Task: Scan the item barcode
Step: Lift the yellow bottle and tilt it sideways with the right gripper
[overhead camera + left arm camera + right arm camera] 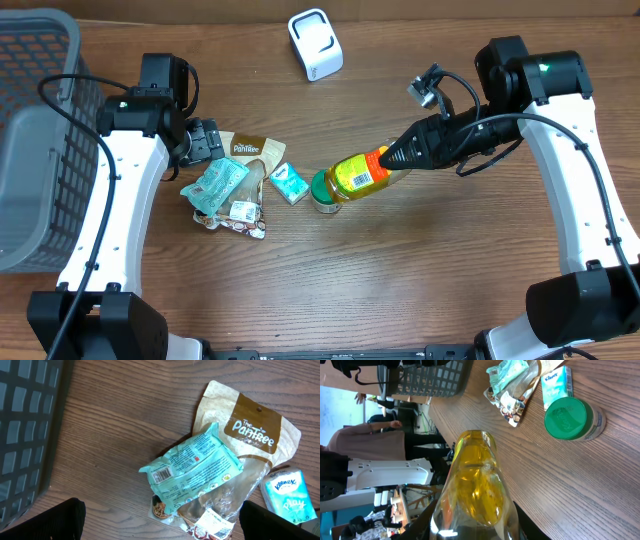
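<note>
near the middle of the worktop, a little toward its right edge, the right gripper is clamped on a bottle of yellow liquid with a yellow and green label. the bottle is tilted with its free end sloping down, its long axis running on a slant from the gripper toward the left edge and slightly toward the near edge. the orange end is at the jaws, and the free end points at a jar with a green lid, almost touching it in the overhead view. from the right wrist the bottle looks clear of the wood.

beside the jar, toward the left edge, lies a small tissue pack, then a brown pouch with a teal packet lying partly over it. the left gripper hangs over this pile with its jaws spread wide and nothing between them. a white scanner stands near the far edge, well apart from the bottle. a grey basket sits at the far left corner.
</note>
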Motion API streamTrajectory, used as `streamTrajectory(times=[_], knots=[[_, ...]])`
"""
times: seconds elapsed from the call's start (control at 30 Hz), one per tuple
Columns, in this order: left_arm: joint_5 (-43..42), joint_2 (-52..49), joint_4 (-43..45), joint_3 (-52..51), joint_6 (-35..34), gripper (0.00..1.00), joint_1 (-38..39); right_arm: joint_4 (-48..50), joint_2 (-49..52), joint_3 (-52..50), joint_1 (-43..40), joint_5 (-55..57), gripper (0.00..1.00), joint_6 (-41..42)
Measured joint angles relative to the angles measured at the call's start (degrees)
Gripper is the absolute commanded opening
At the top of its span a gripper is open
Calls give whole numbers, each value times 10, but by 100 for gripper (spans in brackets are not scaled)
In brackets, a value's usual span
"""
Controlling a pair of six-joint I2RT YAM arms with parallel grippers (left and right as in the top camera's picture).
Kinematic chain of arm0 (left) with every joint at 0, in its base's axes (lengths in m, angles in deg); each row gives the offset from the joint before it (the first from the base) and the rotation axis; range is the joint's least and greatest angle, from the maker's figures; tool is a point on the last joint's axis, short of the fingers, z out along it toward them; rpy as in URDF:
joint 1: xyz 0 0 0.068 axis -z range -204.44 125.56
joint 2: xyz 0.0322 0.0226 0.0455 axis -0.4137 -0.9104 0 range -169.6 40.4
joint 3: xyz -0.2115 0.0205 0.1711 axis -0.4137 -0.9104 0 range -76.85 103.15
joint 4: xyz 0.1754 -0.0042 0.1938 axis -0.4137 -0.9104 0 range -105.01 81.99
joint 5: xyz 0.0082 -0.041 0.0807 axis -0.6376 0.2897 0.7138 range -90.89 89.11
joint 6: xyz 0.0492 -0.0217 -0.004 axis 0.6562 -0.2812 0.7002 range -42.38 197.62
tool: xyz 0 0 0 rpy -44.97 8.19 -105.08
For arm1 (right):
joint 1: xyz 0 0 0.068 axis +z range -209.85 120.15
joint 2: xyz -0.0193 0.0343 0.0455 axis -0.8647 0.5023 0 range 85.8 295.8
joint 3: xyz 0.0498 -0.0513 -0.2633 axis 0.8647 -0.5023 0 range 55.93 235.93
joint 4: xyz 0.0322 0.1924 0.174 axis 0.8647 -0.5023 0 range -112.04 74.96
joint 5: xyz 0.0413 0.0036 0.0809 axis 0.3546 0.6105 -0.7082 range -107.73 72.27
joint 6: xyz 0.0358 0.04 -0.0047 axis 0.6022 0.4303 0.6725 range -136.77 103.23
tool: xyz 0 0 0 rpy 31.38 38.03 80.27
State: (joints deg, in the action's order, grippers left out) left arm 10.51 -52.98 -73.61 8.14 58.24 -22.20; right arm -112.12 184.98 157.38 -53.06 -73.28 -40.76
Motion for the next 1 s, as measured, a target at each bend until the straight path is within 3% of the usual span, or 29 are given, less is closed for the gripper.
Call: streamTrajectory(times=[0.77, 1.0], knots=[[0, 0, 0, 0, 0, 100, 0, 0, -1, -41, 1, -5, 17, 17], [0, 0, 0, 0, 0, 99, 0, 0, -99, -44, 12, -6, 17, 34]])
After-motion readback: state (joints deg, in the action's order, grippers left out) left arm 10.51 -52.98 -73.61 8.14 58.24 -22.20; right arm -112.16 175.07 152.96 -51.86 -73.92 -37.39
